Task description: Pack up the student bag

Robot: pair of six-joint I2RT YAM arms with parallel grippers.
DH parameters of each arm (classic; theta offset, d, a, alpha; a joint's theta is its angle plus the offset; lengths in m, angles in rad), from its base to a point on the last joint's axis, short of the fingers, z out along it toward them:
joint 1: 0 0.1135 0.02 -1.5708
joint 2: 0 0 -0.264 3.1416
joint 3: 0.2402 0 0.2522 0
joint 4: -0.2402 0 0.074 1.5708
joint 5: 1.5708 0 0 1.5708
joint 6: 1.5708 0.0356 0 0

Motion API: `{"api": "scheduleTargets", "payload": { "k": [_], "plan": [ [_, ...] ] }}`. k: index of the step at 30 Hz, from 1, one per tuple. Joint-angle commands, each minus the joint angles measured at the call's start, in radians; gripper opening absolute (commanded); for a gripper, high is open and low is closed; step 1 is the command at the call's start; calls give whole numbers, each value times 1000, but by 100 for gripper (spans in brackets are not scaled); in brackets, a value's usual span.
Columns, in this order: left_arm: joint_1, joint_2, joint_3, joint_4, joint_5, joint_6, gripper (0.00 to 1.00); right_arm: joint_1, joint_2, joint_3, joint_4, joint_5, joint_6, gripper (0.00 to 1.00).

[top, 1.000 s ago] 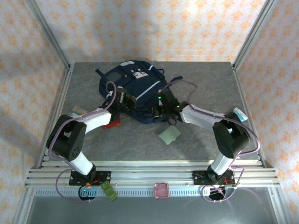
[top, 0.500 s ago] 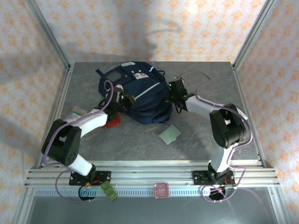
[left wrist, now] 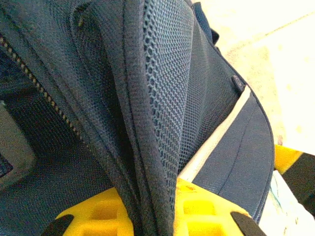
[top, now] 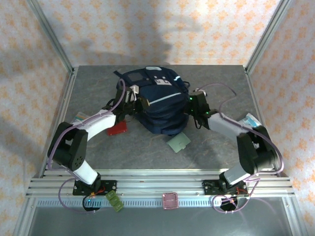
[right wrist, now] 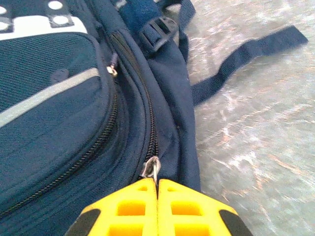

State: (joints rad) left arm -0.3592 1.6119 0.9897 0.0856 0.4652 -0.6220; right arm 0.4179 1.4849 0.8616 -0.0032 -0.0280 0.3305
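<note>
Bag (top: 157, 101) at the far middle of the tabletop (top: 221, 152), front pockets up, near end bulging toward the arms. Touches the tabletop along its whole underside as far as can be seen.

Left arm (top: 96, 123) reaching in to the bag's left side. Left fingers (left wrist: 206, 209) clamped on a mesh-lined fold of the bag, one yellow finger on each side of the fabric, with the fold standing up between them. To the left of that fold, an open run of zip teeth (left wrist: 44, 88).

Right arm (top: 226, 127) reaching in to the bag's right side. Right fingers (right wrist: 123, 211) pressed together, their tips pinching the end of a metal zip pull (right wrist: 151, 168) on the bag's side seam. Beyond the pull, a grey stripe (right wrist: 44, 96) across the front pocket, a dark buckle (right wrist: 157, 30) and a loose strap (right wrist: 246, 51) lying out over the tabletop.

Near the bag's near-left corner, just beside the left arm, a red thing (top: 117, 129). In front of the bag's near end, a green card (top: 178, 141) flat on the tabletop, close to the bag; cannot tell whether touching. By the left edge a small packet (top: 78, 118), and by the right edge another packet (top: 251, 119).
</note>
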Motion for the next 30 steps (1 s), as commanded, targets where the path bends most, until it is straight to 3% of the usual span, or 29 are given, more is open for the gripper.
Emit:
{"api": "scheduleTargets", "payload": {
  "k": [1, 5, 10, 11, 12, 14, 16, 22, 26, 30],
  "plan": [
    [21, 5, 91, 29, -51, 107, 0, 26, -118, -39, -29, 25, 39, 0],
    [99, 92, 172, 11, -88, 89, 0, 128, -153, -47, -5, -65, 84, 0],
    [183, 214, 333, -62, -145, 57, 0, 237, -72, 1, 97, -149, 152, 0],
    [201, 225, 357, -73, -152, 45, 5, 253, -37, 17, 124, -169, 166, 0],
    [214, 226, 372, -83, -161, 41, 24, 267, -4, 36, 142, -183, 176, 0],
    [223, 203, 375, -98, -178, 13, 47, 281, 59, 69, 175, -208, 191, 0],
    [220, 157, 336, -104, -170, 7, 55, 285, 95, 79, 222, -231, 208, 0],
    [187, -89, 26, -85, -173, -116, 64, 285, 138, 110, 240, -248, 205, 0],
    [77, -209, -150, -28, -204, -245, 70, 285, 146, 104, 239, -256, 194, 0],
    [-9, -210, -222, 107, -212, -381, 71, 285, 152, 96, 247, -263, 189, 0]
  ]
}}
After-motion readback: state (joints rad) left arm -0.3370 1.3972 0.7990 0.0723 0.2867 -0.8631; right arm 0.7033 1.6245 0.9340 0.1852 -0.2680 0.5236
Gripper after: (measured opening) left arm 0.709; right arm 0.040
